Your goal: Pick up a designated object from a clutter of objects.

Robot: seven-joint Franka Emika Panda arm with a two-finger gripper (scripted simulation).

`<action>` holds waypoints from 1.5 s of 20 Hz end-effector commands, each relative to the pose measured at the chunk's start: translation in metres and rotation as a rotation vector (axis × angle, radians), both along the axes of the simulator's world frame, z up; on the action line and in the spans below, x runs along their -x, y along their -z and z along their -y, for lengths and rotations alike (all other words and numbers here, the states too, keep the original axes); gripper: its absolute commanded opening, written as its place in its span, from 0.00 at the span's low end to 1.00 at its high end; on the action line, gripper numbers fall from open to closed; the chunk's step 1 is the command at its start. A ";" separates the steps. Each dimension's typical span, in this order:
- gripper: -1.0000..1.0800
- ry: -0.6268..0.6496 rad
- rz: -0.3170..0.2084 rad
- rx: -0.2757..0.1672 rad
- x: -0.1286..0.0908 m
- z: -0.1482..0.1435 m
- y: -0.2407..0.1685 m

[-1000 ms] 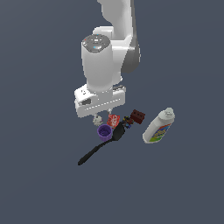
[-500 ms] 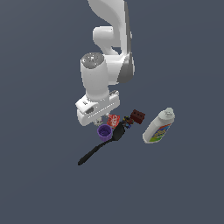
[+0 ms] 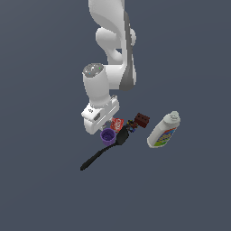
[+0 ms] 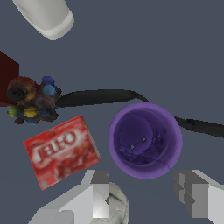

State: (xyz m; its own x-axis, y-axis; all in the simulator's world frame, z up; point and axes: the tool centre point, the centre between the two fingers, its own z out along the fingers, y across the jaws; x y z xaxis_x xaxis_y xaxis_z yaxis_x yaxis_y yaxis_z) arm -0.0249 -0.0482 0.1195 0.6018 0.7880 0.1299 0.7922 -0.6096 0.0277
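The purple cup [image 3: 107,136] stands upright in the clutter, mouth up, and it is empty in the wrist view [image 4: 145,140]. My gripper [image 3: 104,128] hangs just above it, open and empty. In the wrist view the gripper [image 4: 146,194] has one finger [image 4: 99,192] on each side of the cup's near rim, not touching it. The black spatula [image 3: 101,154] lies against the cup. A red box [image 4: 61,151] lies beside the cup, and a whitish ball [image 4: 114,205] is partly hidden behind one finger.
A dark red-brown block [image 3: 142,119] and a small multi-coloured item [image 4: 33,100] lie past the red box. The white bottle [image 3: 164,131] with a colourful label stands upright at the exterior view's right. The floor is plain dark grey.
The arm has come down and its hand has sunk towards the purple cup. The objects have not moved.
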 end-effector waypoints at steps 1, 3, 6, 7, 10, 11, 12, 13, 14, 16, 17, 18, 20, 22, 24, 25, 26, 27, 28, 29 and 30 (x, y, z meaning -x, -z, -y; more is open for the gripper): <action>0.62 -0.063 0.025 -0.012 0.003 -0.002 0.007; 0.62 -0.110 0.045 -0.022 0.005 -0.004 0.011; 0.62 -0.170 0.075 -0.035 0.008 -0.006 0.016; 0.62 -0.188 0.085 -0.038 0.008 -0.007 0.017; 0.62 -0.232 0.111 -0.048 0.010 -0.010 0.019; 0.62 -0.245 0.118 -0.050 0.010 -0.010 0.020; 0.62 -0.256 0.125 -0.052 0.011 -0.011 0.020; 0.62 -0.266 0.132 -0.054 0.011 -0.012 0.020; 0.62 -0.275 0.137 -0.056 0.011 -0.012 0.021; 0.62 -0.289 0.147 -0.058 0.012 -0.013 0.021; 0.62 -0.294 0.150 -0.059 0.012 -0.013 0.021; 0.62 -0.298 0.153 -0.060 0.012 -0.014 0.021; 0.62 -0.302 0.156 -0.061 0.012 -0.014 0.021; 0.62 -0.299 0.154 -0.060 0.012 -0.014 0.021; 0.62 -0.299 0.154 -0.060 0.012 -0.014 0.022; 0.62 -0.299 0.154 -0.060 0.012 -0.014 0.022; 0.62 -0.299 0.154 -0.060 0.012 -0.014 0.023; 0.62 -0.299 0.154 -0.060 0.012 -0.014 0.025; 0.62 -0.299 0.154 -0.060 0.012 -0.014 0.026; 0.62 -0.300 0.154 -0.060 0.011 -0.015 0.028; 0.62 -0.300 0.154 -0.060 0.011 -0.015 0.030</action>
State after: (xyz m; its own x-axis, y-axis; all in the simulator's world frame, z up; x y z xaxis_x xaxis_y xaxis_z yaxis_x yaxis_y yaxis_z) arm -0.0360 -0.0337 0.0923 0.3144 0.9151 0.2525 0.9257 -0.3545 0.1323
